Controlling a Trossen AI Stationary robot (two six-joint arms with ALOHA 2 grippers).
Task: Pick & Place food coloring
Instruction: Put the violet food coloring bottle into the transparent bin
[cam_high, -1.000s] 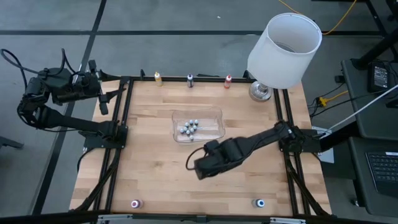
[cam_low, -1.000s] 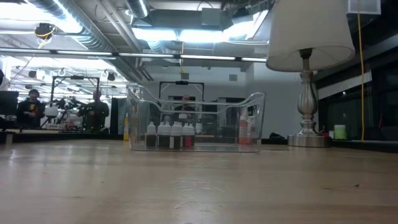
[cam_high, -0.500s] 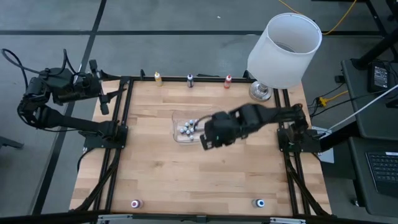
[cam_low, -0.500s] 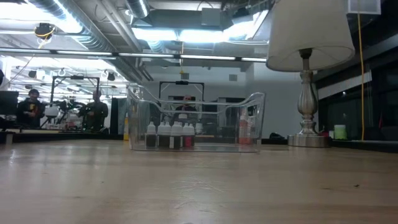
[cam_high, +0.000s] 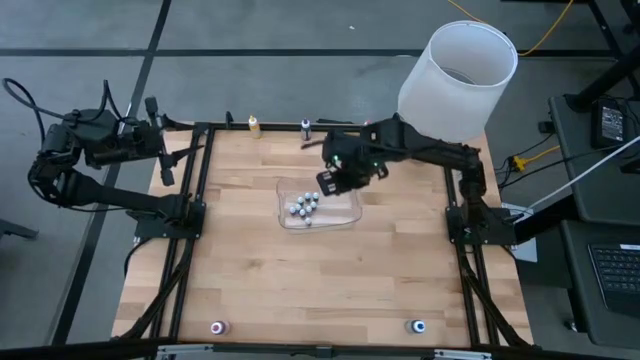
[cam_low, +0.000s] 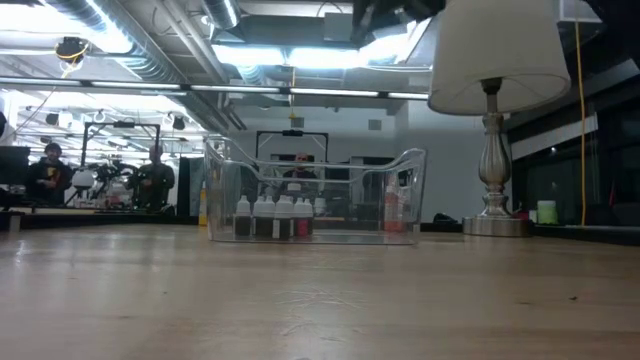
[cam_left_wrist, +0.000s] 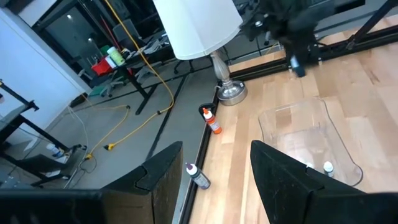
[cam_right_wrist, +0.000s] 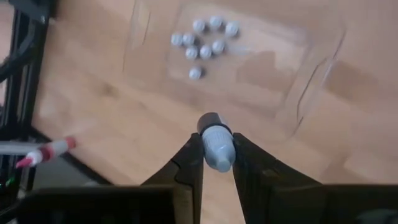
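My right gripper (cam_high: 335, 178) hangs over the far edge of the clear tray (cam_high: 350, 215), shut on a small bottle (cam_right_wrist: 214, 146) with a pale grey cap and a dark body. Several pale-capped bottles (cam_high: 303, 205) stand in the tray's left half. Food coloring bottles stand along the table's edges: yellow (cam_high: 253, 125) and dark purple (cam_high: 306, 127) at the far edge, pink (cam_high: 218, 327) and blue (cam_high: 418, 326) at the near edge. The red one (cam_left_wrist: 213, 122) shows in the left wrist view. My left gripper (cam_left_wrist: 216, 152) waits open beyond the table's far left corner. My right gripper pinches the bottle's pale cap end (cam_right_wrist: 217, 152) between its two fingertips (cam_right_wrist: 191, 149), coming from above and pointing steeply down. The dark body (cam_right_wrist: 210, 120) sticks out below the fingers. The bottle is lifted clear above the table.
A lamp with a white shade (cam_high: 458, 78) and a metal foot (cam_high: 418, 148) stands at the far right corner, close behind my right arm. Black frame rails (cam_high: 200, 200) border the table's left and right sides. Bare wood (cam_high: 320, 280) lies between the tray and the near edge.
My right gripper has swung from the near middle of the table toward the far edge, rising and turning about as it went. It carries the small bottle and now hangs over the tray's far edge.
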